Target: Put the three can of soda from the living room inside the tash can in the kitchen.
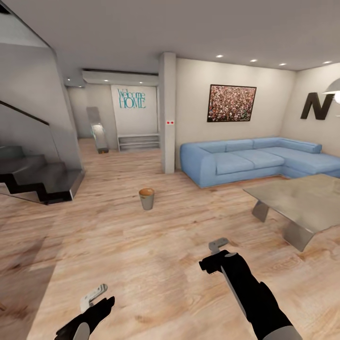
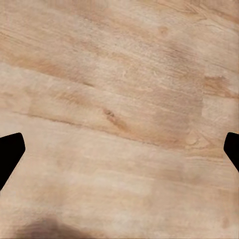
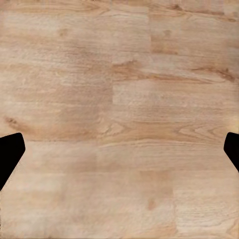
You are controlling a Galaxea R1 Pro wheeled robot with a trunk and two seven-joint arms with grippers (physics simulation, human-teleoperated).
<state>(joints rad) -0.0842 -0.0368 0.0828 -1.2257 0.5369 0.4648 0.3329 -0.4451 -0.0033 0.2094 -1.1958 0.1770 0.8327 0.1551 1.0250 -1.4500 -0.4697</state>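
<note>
One trash can (image 1: 147, 198) stands upright on the light wood plank floor (image 1: 141, 255), alone in the open space between the staircase (image 1: 40, 177) on the left and the blue sectional sofa (image 1: 250, 160) on the right, well ahead of both arms. Its grey outer wall and brown-copper rim show; what lies inside it cannot be told. One low glass-topped table (image 1: 297, 200) sits in front of the sofa, and one framed picture (image 1: 231, 103) hangs on the wall above it. Two grippers reach over bare floor. The left gripper (image 1: 94, 296) hangs low near the view's bottom edge, and the right gripper (image 1: 218, 245) is further forward. In each wrist view, two dark fingertips (image 2: 10, 152) (image 3: 10, 152) sit at opposite edges with only planks between them, so both the left and the right are spread wide and grasp nothing.
</note>
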